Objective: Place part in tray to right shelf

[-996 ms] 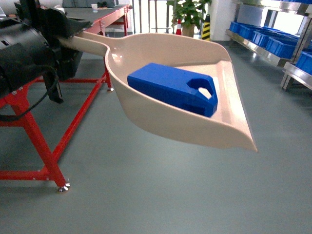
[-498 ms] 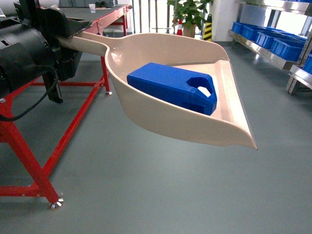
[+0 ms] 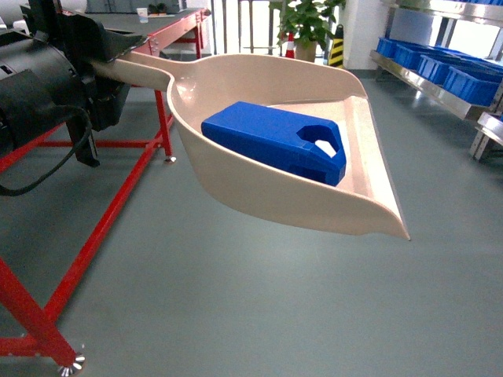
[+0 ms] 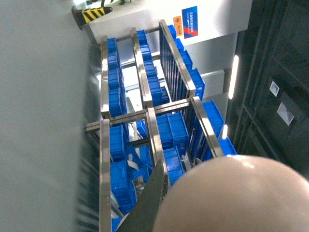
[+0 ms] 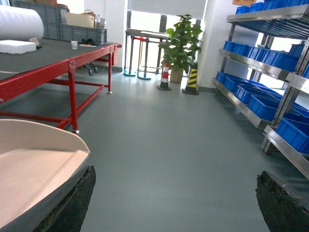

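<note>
the blue part [image 3: 274,141] is lying on its side inside a beige scoop-shaped tray [image 3: 236,184], handle cut-out facing the tray's open lip. the left arm [image 3: 47,86] is carrying the tray by its handle, but the black housing is hiding the fingers, so i cannot tell how they are gripping. the right gripper [image 5: 176,200] is standing wide apart with nothing between its dark fingertips [image 5: 72,203], which the frame is cutting off. the right shelf [image 3: 440,75] with blue crates [image 3: 468,82] is sitting at the far right, partly cropped. a red-framed table [image 3: 94,228] is standing at left.
</note>
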Available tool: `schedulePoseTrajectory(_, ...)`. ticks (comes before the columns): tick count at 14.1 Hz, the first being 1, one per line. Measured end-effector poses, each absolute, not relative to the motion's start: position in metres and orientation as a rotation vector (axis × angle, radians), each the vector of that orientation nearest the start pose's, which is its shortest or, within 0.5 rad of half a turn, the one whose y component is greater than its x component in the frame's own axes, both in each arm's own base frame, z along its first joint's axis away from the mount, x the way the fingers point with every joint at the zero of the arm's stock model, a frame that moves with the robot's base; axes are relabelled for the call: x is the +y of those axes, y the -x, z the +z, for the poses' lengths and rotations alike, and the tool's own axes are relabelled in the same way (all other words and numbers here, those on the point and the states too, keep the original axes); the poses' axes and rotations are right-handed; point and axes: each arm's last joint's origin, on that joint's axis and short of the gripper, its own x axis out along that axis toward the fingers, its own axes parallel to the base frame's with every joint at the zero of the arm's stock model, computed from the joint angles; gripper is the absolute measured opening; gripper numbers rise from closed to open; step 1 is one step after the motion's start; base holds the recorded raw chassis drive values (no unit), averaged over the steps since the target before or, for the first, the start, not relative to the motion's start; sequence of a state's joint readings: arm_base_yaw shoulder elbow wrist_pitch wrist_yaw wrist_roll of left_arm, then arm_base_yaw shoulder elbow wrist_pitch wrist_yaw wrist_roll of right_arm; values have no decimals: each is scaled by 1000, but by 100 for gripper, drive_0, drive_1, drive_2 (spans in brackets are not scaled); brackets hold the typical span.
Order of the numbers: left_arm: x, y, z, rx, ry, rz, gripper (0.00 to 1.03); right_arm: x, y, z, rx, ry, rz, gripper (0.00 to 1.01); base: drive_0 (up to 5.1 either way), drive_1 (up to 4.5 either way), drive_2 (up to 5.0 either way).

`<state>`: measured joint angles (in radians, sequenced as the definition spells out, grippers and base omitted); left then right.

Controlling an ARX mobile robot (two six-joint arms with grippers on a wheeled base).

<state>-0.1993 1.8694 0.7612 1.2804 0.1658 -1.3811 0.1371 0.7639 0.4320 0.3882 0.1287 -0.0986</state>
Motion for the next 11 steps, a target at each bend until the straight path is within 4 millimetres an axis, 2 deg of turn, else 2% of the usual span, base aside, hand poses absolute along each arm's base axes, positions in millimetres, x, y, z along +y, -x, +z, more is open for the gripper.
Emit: schedulePoseTrajectory(11,-75,-348,179,116,1363,-417,13,21,-176,268,-55,91,9,98,0,430,-430)
